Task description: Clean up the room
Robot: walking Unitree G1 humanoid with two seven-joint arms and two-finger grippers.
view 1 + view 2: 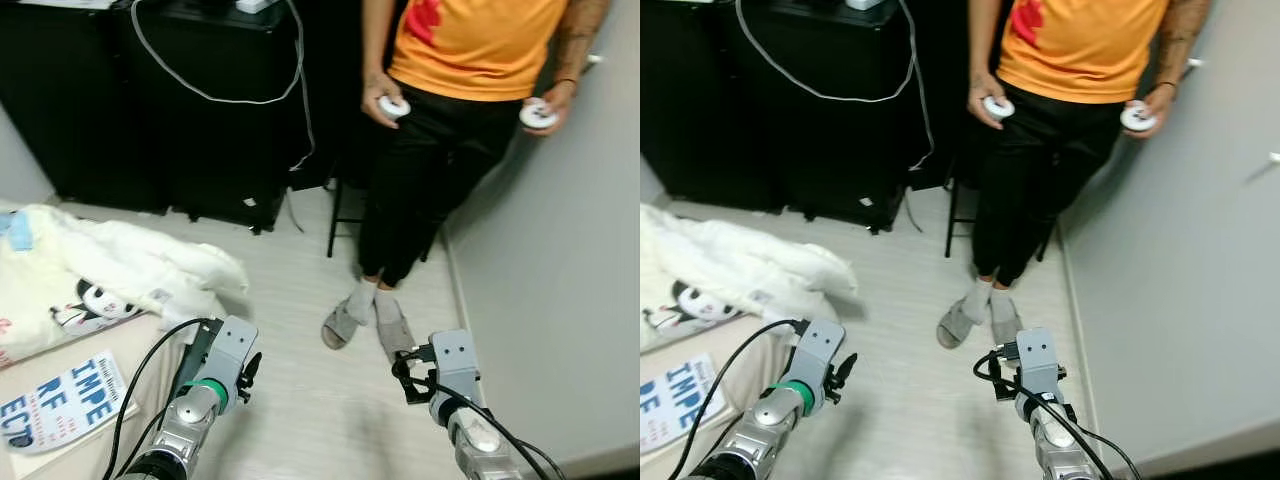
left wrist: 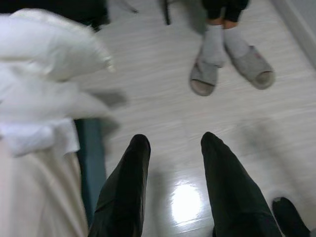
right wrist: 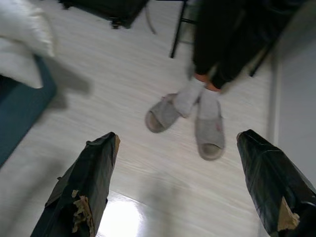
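Ahead of both claws: a person's slippers (image 1: 368, 322) on the floor (image 1: 300, 300). Left claw (image 2: 173, 148) open, right claw (image 3: 180, 148) open wide, empty; duvet (image 1: 130, 262) beside the left.

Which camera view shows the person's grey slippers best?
The right wrist view: both grey slippers sit central and large. The left wrist view puts them near an edge; the two eye views show them small, between the arms.
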